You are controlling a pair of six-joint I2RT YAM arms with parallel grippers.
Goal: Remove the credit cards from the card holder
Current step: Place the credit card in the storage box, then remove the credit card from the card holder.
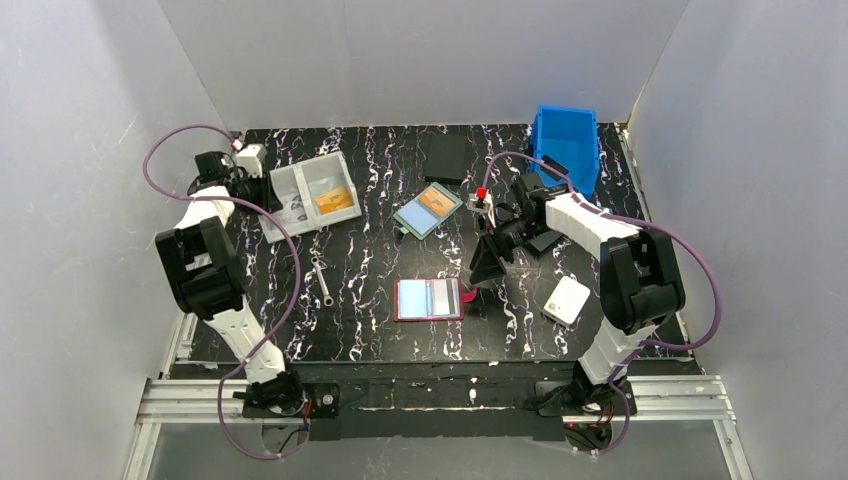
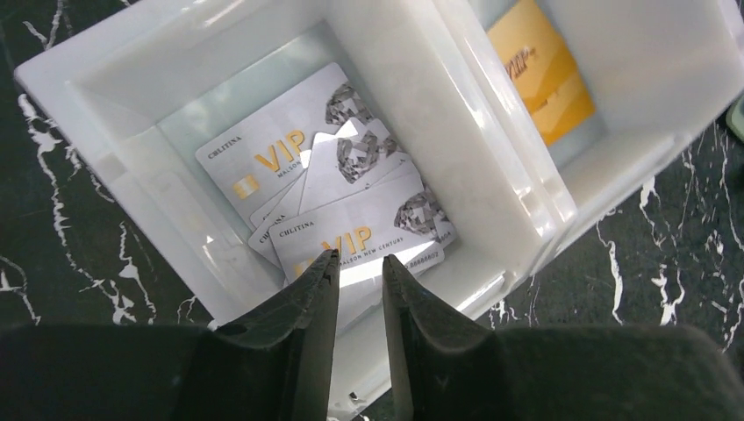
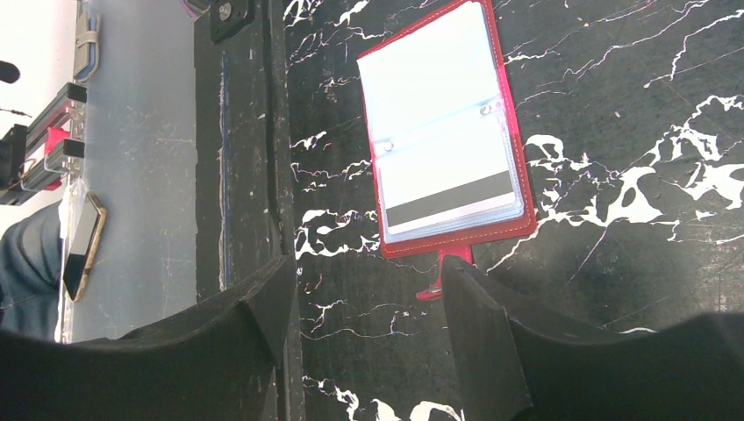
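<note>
The dark-red card holder (image 1: 430,298) lies spread open on the table's middle, light-blue inside. In the right wrist view it (image 3: 443,132) holds cards in clear sleeves; one card (image 3: 447,189) shows a black stripe. Its snap tab (image 3: 439,276) points at my right gripper (image 3: 368,267). That gripper (image 1: 487,262) is wide open and empty, just right of the holder. My left gripper (image 2: 360,263) hovers over the white two-compartment box (image 1: 310,195) at the back left. Its jaws stand a narrow gap apart, holding nothing. Several silver VIP cards (image 2: 342,189) lie in the box below.
An orange card (image 2: 540,70) lies in the box's other compartment. A teal-framed case with an orange card (image 1: 428,210), a blue bin (image 1: 566,145), a black flat pad (image 1: 445,157), a white block (image 1: 567,299) and a metal tool (image 1: 322,280) are on the table.
</note>
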